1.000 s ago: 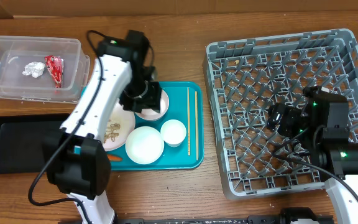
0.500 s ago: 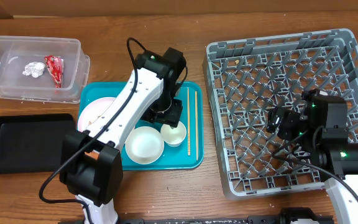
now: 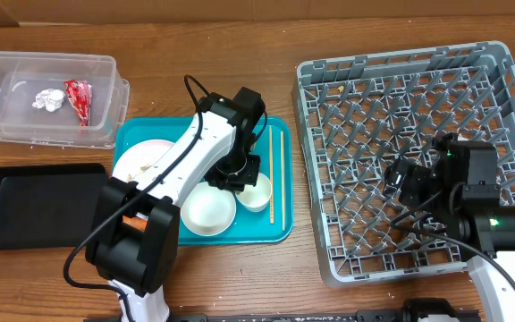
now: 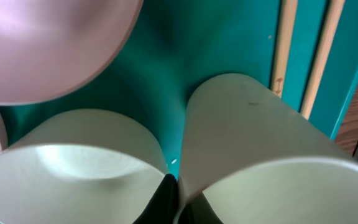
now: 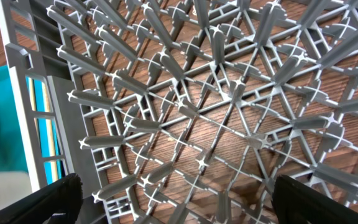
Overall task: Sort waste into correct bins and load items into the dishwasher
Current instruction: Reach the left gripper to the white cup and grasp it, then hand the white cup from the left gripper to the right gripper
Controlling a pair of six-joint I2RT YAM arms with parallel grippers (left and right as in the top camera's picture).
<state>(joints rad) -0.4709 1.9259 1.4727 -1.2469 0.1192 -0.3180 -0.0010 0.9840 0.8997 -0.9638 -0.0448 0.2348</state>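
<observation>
Overhead | left tool point(image 3: 239, 173) clenched on small white cup's rim, teal tray point(image 3: 250, 229) 4 o'clock | right tool point(image 3: 405, 180) released over dish rack point(image 3: 347, 98)

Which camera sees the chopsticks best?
The overhead view: both chopsticks lie nearly full length on the teal tray. The left wrist view catches only short pieces. The right wrist view shows mostly the grey dish rack, with only parts of both chopsticks at the left.
</observation>
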